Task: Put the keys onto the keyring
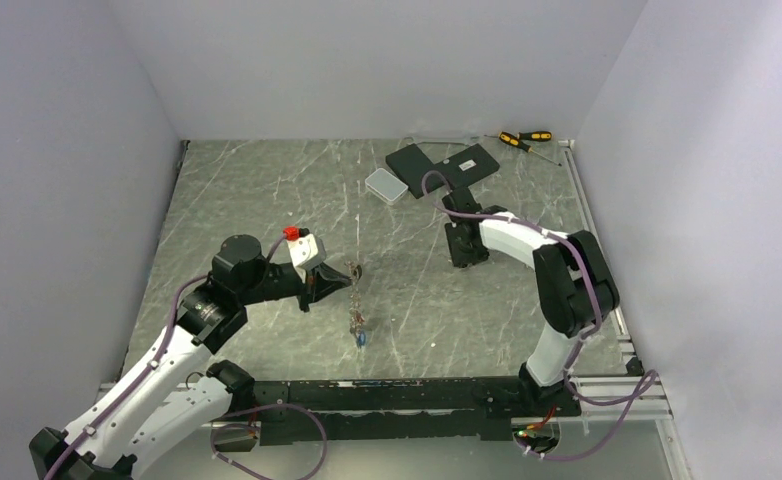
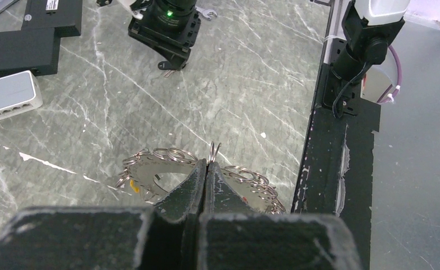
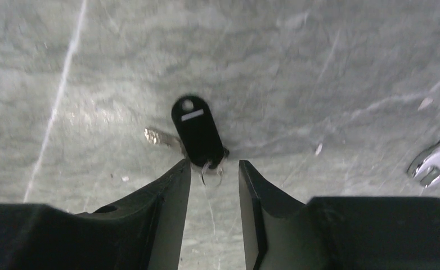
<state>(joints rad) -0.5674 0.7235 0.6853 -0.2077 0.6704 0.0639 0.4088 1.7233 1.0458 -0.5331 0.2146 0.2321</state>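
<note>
My left gripper (image 1: 339, 282) (image 2: 207, 166) is shut on the rim of the keyring (image 2: 150, 174), a flat silver ring with many small split rings round its edge; one split ring (image 2: 214, 151) sticks up between the fingertips. The keyring shows edge-on in the top view (image 1: 355, 269). An orange tag (image 2: 134, 187) hangs on it. A small bunch of keys with a blue head (image 1: 362, 338) hangs from the keyring's near end. My right gripper (image 1: 464, 256) (image 3: 214, 169) is open, low over the table, fingertips either side of the split ring of a black-headed key (image 3: 197, 130).
A silver wrench (image 3: 434, 163) lies right of the right gripper. Black boxes (image 1: 442, 162), a white box (image 1: 386, 185) and screwdrivers (image 1: 525, 138) stand at the back. A black rail (image 1: 397, 392) runs along the near edge.
</note>
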